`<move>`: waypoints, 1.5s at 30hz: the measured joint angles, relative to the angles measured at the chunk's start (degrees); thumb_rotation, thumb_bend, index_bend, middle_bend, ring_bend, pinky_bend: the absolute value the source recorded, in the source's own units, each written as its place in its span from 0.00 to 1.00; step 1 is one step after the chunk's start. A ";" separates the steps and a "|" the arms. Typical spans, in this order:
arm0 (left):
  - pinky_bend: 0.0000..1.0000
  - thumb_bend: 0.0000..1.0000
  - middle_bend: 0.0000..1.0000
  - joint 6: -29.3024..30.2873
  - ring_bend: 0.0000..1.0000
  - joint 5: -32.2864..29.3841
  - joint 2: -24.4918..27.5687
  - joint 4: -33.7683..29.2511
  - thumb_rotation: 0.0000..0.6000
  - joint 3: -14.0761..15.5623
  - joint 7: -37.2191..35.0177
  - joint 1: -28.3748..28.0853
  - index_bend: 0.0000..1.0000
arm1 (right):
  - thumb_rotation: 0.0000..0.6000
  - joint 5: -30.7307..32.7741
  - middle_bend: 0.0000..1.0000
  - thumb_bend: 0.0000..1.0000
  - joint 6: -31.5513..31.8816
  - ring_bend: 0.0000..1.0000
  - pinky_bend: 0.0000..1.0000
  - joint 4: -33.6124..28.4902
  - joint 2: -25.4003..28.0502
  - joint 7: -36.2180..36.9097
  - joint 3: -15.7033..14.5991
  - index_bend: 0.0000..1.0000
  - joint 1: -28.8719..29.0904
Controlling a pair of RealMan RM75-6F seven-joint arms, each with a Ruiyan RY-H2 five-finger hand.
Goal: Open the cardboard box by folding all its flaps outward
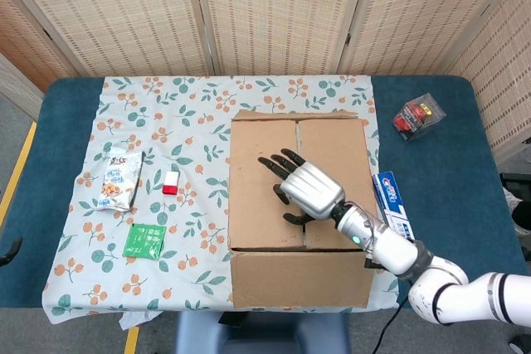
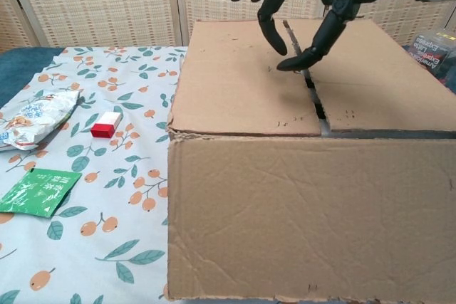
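While both top flaps lie flat, the cardboard box [image 1: 299, 205] sits closed at the worktop's [image 1: 448, 180] near edge. Right hand [image 1: 303, 189] hovers above its centre seam [image 2: 311, 87], fingers spread, holding nothing. Best approach, I judge: hook fingertips into the seam gap, lift one flap outward. Contact with the cardboard unclear. Left hand barely in sight at the far left. Box contents hidden.
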 measured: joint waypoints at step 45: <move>0.00 0.40 0.04 0.04 0.00 -1.11 -0.50 1.00 1.00 -1.02 -0.62 0.55 0.04 | 0.64 4.42 0.00 0.35 -1.19 0.00 0.00 8.04 -2.21 -2.59 -4.92 0.58 2.74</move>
